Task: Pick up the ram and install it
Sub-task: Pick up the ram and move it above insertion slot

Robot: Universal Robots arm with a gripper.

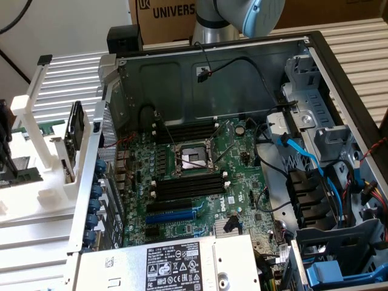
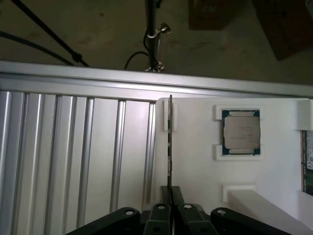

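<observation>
The ram (image 2: 169, 142) is a thin dark stick seen edge-on, held upright above a slot at the edge of the white holder (image 2: 195, 166). My gripper (image 2: 170, 193) is shut on the near end of the ram, with one black finger on each side of it. The open computer case (image 1: 315, 54) lies in the middle of the exterior view. Its green motherboard (image 1: 200, 203) carries long black memory slots (image 1: 188, 185) on both sides of the processor socket (image 1: 193, 157).
A square silver processor chip (image 2: 241, 133) sits in a pocket of the white holder, beside the ram. The holder (image 1: 54, 194) stands at the exterior view's left on a ribbed metal table (image 2: 73, 156). Cables (image 1: 303, 151) and drive bays (image 1: 339, 139) crowd the case's right side.
</observation>
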